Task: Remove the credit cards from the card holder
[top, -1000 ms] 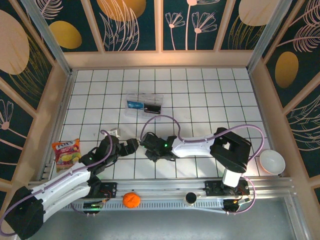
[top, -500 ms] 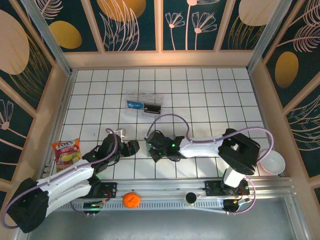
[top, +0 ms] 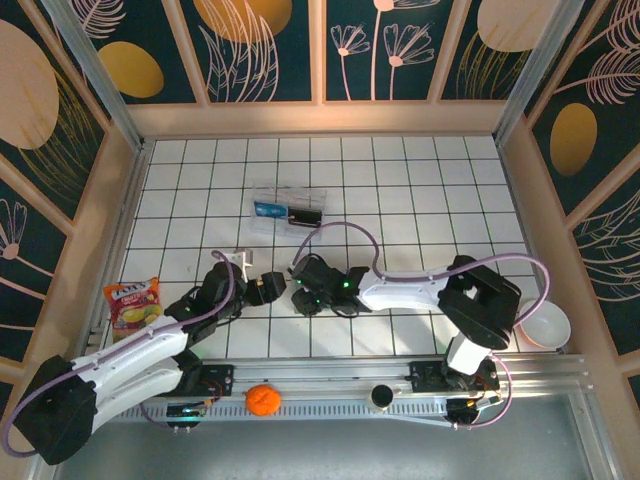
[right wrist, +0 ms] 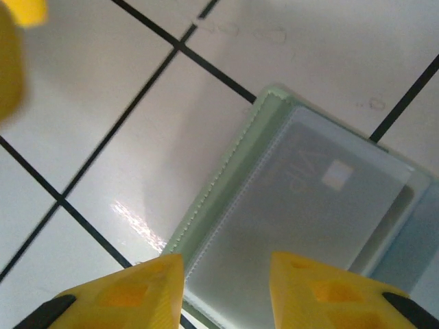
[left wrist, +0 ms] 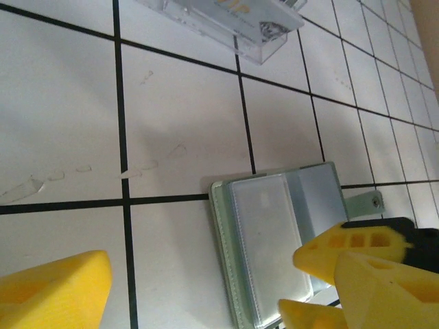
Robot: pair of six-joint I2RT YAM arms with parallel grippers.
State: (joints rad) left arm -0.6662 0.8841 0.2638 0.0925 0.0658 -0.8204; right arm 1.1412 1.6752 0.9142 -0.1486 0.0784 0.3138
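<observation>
The card holder (left wrist: 271,247) lies open on the white tiles, grey-green at its stitched edge with a pale frosted sleeve on top. In the right wrist view a credit card (right wrist: 322,185) with a small chip shows through the holder's (right wrist: 226,171) clear sleeve. My right gripper (right wrist: 226,295) hovers over that sleeve, open, its yellow fingers (right wrist: 127,295) on either side of the sleeve's near end. My left gripper (left wrist: 219,301) is open wide, the holder lying beyond its fingers (left wrist: 51,295). From above, the left gripper (top: 272,285) and right gripper (top: 303,290) meet tip to tip and hide the holder.
A clear plastic box (top: 288,211) with blue and black items lies two tiles further back. A snack packet (top: 133,303) sits at the left edge, a white bowl (top: 545,323) at the right. An orange (top: 262,400) rests on the front rail.
The left gripper has slid a little to the right and up, closer to the right gripper. The right arm's elbow has swung right; its gripper stays over the holder.
</observation>
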